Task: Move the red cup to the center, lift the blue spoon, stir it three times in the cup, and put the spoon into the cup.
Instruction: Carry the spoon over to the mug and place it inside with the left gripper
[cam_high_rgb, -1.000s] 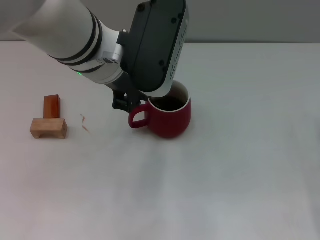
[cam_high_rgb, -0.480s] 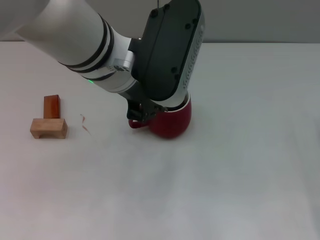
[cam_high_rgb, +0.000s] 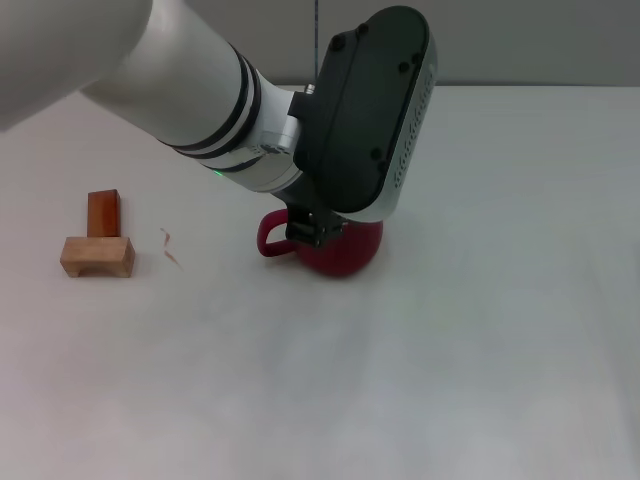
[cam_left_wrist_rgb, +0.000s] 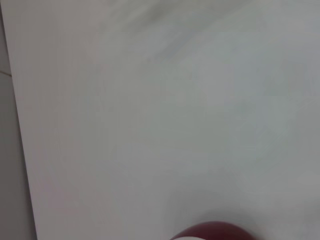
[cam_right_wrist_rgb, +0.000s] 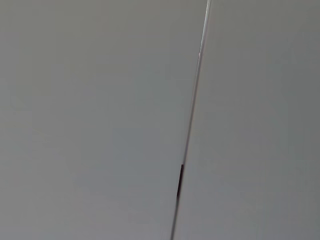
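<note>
The red cup (cam_high_rgb: 345, 252) stands upright on the white table (cam_high_rgb: 450, 350), its loop handle (cam_high_rgb: 268, 236) pointing to the robot's left. My left arm reaches in from the upper left, and its dark wrist housing covers the cup's rim and inside. My left gripper (cam_high_rgb: 310, 232) is low over the cup's mouth, right by the rim. The left wrist view shows only a sliver of the red cup (cam_left_wrist_rgb: 212, 231) and bare table. The blue spoon is out of view. My right gripper is not in view, and its wrist view shows only a grey wall.
A pale wooden block (cam_high_rgb: 97, 256) with a reddish-brown block (cam_high_rgb: 103, 212) behind it lies at the left of the table. A small reddish scrap (cam_high_rgb: 169, 246) lies between the blocks and the cup. The table's back edge runs behind the arm.
My left arm has moved right and over the cup, so its housing now hides the rim and dark inside. The cup has stayed in place.
</note>
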